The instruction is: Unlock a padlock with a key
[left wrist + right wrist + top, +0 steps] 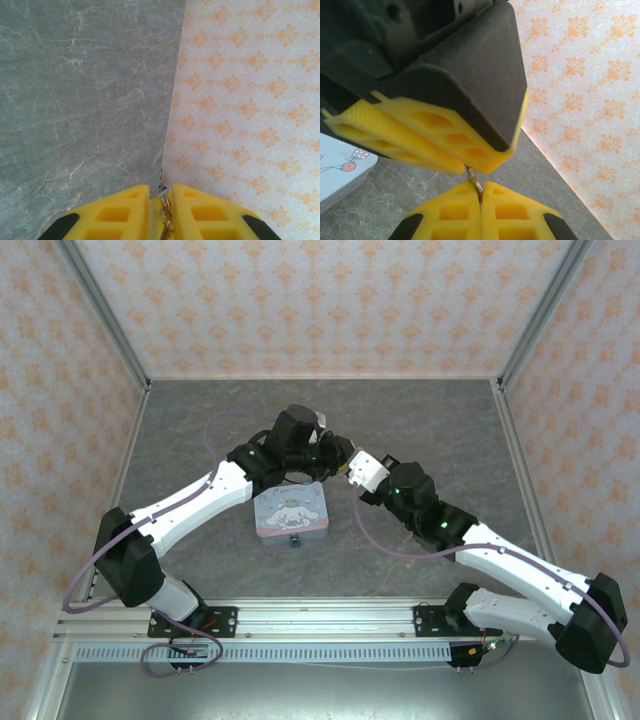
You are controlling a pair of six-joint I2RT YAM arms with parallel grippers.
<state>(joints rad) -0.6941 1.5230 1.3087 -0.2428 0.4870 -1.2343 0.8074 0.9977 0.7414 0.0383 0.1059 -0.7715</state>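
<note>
Grey table with pale wavy lines like stone lay under both arms, and walls with little orange flower shapes stood all round it. Near the far side of the square tin, the left claw and the right claw met tip to tip. Both were squeezed almost shut on one thin shiny bit of metal, which I took for the key; it was too small to be sure. The padlock sat on the table right by the near side of the tin, well apart from both claws. It looked tiny, dark and a bit blue. To do this step well, I think one claw should let go slowly while the other pinches hard, so the key does not fall. Then the key should go down to the padlock thin end first. The claw fingers were yellow and chunky, with square holes and a bumpy skin that looked soft. The key looked hard, smooth and slippery. The tin was flat, pale blue and pink, with round corners.
</note>
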